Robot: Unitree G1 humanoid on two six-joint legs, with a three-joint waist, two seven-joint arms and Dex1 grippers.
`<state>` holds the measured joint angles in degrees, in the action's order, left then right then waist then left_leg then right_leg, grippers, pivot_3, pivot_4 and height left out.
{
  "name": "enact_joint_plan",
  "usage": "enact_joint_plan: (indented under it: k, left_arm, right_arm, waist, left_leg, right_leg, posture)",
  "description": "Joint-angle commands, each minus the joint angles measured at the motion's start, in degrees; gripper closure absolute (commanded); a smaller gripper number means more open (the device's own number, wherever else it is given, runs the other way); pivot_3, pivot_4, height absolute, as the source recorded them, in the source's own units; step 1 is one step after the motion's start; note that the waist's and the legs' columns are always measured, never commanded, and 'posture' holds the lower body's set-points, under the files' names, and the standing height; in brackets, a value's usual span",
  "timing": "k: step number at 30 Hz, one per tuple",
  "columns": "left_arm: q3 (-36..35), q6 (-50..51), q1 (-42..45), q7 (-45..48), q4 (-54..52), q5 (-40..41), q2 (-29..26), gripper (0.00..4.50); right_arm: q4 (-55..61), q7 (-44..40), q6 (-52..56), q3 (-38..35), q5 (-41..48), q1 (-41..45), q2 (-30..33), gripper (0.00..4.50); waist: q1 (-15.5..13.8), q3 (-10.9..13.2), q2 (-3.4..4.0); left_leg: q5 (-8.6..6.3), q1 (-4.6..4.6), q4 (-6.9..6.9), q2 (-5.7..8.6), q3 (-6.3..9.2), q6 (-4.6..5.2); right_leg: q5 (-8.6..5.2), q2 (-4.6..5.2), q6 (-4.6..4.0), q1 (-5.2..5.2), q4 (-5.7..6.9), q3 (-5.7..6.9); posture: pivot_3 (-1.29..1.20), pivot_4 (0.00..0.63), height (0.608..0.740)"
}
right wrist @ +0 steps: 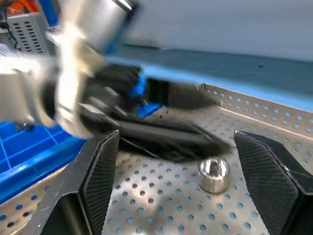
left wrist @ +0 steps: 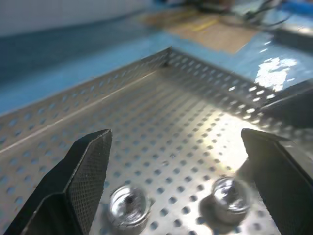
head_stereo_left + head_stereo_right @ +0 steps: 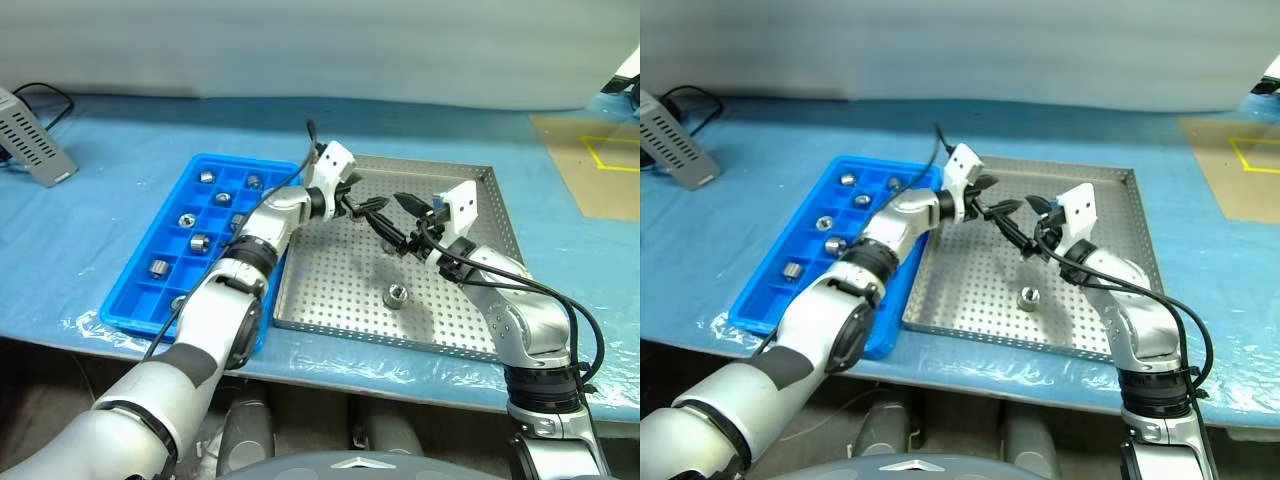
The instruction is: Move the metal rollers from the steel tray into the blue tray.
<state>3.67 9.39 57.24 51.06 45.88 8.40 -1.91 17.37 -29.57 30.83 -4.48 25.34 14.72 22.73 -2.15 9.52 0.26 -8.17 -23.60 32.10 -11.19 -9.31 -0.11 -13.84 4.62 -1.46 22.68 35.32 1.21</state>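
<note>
The steel tray (image 3: 470, 330) lies at centre right, and one metal roller (image 3: 396, 295) stands on its perforated floor toward the near rim. My left gripper (image 3: 378, 218) reaches level over the tray's middle with its fingers open; between them the left wrist view shows two rollers (image 2: 128, 203) on the floor. My right gripper (image 3: 405, 225) faces it, almost tip to tip, also open and empty, with a roller (image 1: 213, 172) ahead between its fingers. The blue tray (image 3: 125, 310) sits left of the steel tray and holds several rollers (image 3: 200, 242) in its compartments.
A grey ribbed box (image 3: 30, 140) with a black cable stands at the far left of the blue-covered table. A brown mat with yellow tape (image 3: 600, 170) lies at the far right. The table's front edge runs just below both trays.
</note>
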Motion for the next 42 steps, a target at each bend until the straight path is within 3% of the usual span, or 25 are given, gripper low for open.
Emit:
enact_joint_plan:
  k: [1, 6, 12, 17, 23, 26, 29, 37, 40, 42]
  left_arm:
    - [4.73, 5.03, -5.92, 5.78, -11.03, -0.04, -2.42, 0.05]
    - [11.24, 7.97, -10.25, 10.37, -19.49, 0.31, -2.85, 0.05]
    - [18.25, 10.39, -11.10, 18.55, -14.48, -0.99, -2.49, 0.05]
    - [19.61, 4.30, -10.56, 19.14, -5.43, -5.41, -3.29, 0.05]
    - [16.78, 1.11, -7.52, 17.76, 2.18, -5.38, -1.86, 0.05]
    - [17.29, -0.60, -7.13, 17.61, 3.64, -6.18, -0.87, 0.05]
    - [17.11, -1.82, -6.33, 16.93, 5.41, -6.60, -0.12, 0.05]
    - [15.56, -2.90, -4.20, 15.38, 8.46, -5.94, 0.72, 0.05]
    - [15.24, -3.05, -4.43, 15.18, 8.46, -6.06, 0.74, 0.05]
    - [14.80, -3.22, -4.78, 15.22, 8.44, -6.29, 0.87, 0.05]
  right_arm:
    - [0.17, -0.32, 0.67, -4.96, 2.64, -0.75, 1.64, 0.59]
    - [0.73, 1.21, 2.04, -10.30, 6.49, -2.03, 2.58, 0.59]
    - [4.33, 2.90, 2.00, -11.13, 7.70, -6.01, 4.74, 0.59]
    - [7.87, 6.27, 3.83, -14.85, 11.05, -6.78, 3.64, 0.59]
    - [12.99, 7.27, 11.19, -23.40, 29.58, -10.03, 5.56, 0.59]
    - [11.93, 7.76, 14.16, -31.49, 42.77, -11.09, 10.30, 0.59]
    - [11.52, 8.03, 15.19, -35.73, 49.37, -12.39, 14.70, 0.59]
    - [14.95, 5.42, 14.47, -34.37, 47.89, -15.63, 18.73, 0.59]
    - [15.78, 2.79, 14.20, -32.77, 44.72, -16.86, 20.35, 0.59]
    - [16.14, -0.24, 13.26, -31.16, 40.73, -18.35, 22.90, 0.59]
  waist:
    - [-0.07, 0.01, 0.01]
    - [-0.25, 0.02, 0.04]
    - [0.11, 0.02, 0.04]
    - [1.32, 0.02, 0.05]
    - [1.31, 0.02, 0.04]
    - [1.28, 0.03, 0.05]
    - [1.36, 0.03, 0.05]
    - [1.71, 0.01, 0.09]
    - [2.98, -0.27, 0.54]
    - [2.90, -0.29, -0.05]
  left_leg:
    - [-0.01, -0.03, 0.00, -0.06, -0.07, 0.03]
    - [-0.03, -0.18, 0.06, -0.16, -0.13, 0.03]
    - [-0.10, -0.07, -0.04, -0.15, -0.27, 0.07]
    - [-0.09, -0.04, -0.22, -0.20, -0.37, 0.05]
    - [-0.14, -0.06, -0.25, -0.12, -0.46, 0.14]
    - [-0.18, 0.00, -0.25, -0.09, -0.59, 0.20]
    - [-0.19, 0.04, -0.27, -0.05, -0.63, 0.21]
    - [-0.18, 0.11, -0.35, -0.11, -0.68, 0.18]
    - [-0.32, 0.28, -0.38, 0.18, -0.76, 0.26]
    - [-0.33, 0.32, -0.47, 0.29, -0.72, 0.19]
  right_leg:
    - [0.00, -0.02, 0.00, 0.02, -0.03, 0.01]
    - [0.00, -0.06, 0.00, 0.09, -0.13, 0.05]
    - [0.01, -0.04, 0.02, -0.04, -0.39, -0.03]
    - [0.02, -0.12, 0.03, 0.04, -0.46, -0.11]
    - [0.02, -0.05, 0.03, 0.03, -0.60, -0.17]
    - [0.02, -0.02, 0.03, 0.03, -0.62, -0.29]
    - [0.01, 0.01, 0.03, -0.01, -0.66, -0.32]
    - [-0.01, -0.09, 0.08, 0.04, -0.65, -0.41]
    - [-0.03, 0.01, 0.42, 0.01, -0.70, -0.72]
    - [-0.08, -0.04, 0.59, -0.06, -0.71, -0.64]
  posture:
    - [-0.25, 0.150, 0.740]
    - [-0.25, 0.150, 0.740]
    - [-0.31, 0.150, 0.740]
    - [-0.39, 0.150, 0.740]
    - [-0.43, 0.150, 0.740]
    - [-0.45, 0.150, 0.740]
    - [-0.46, 0.150, 0.740]
    - [-0.48, 0.150, 0.740]
    - [-0.48, 0.150, 0.740]
    - [-0.48, 0.150, 0.740]
